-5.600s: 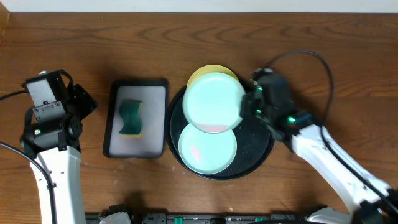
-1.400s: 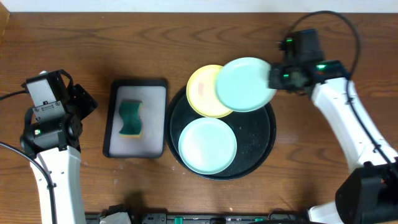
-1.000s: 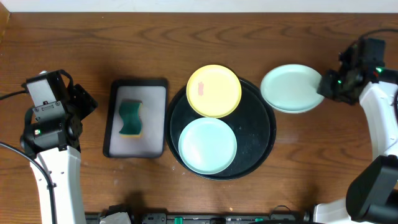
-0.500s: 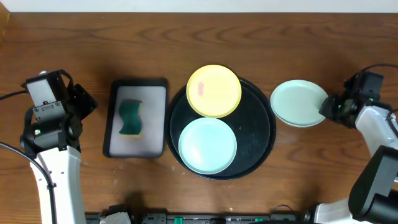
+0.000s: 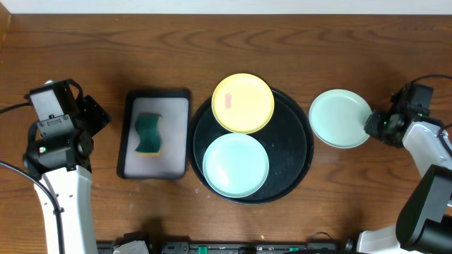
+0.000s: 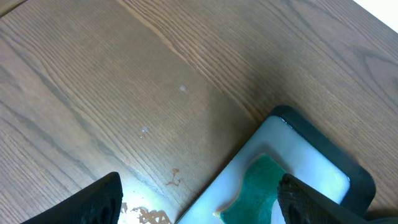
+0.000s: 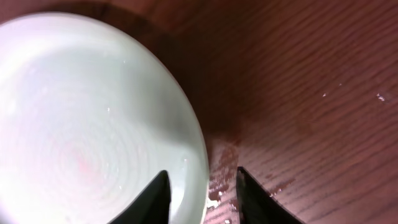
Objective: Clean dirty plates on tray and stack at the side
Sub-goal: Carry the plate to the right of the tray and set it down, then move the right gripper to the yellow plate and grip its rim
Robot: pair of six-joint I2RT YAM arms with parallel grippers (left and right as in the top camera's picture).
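The right gripper (image 7: 201, 185) is seen with its jaws slightly parted astride the rim of a mint plate (image 5: 340, 118), which a second ago was carried clamped and is now laid flat on the table (image 5: 106, 49), at 3 o'clock of the tray (image 5: 302, 152). The first plate is thus judged delivered to the side, though a faint pinkish tinge is seen at its middle. In the tray two plates are left: a yellow plate (image 5: 243, 103) with a pink smear at 12 o'clock, overlapping the rim, and a second mint plate (image 5: 236, 165) at 6 o'clock. At 9 o'clock a green sponge (image 5: 148, 134) is held in the rectangular tray (image 5: 175, 113). Left of it the left gripper (image 6: 205, 200) is held wide and empty.
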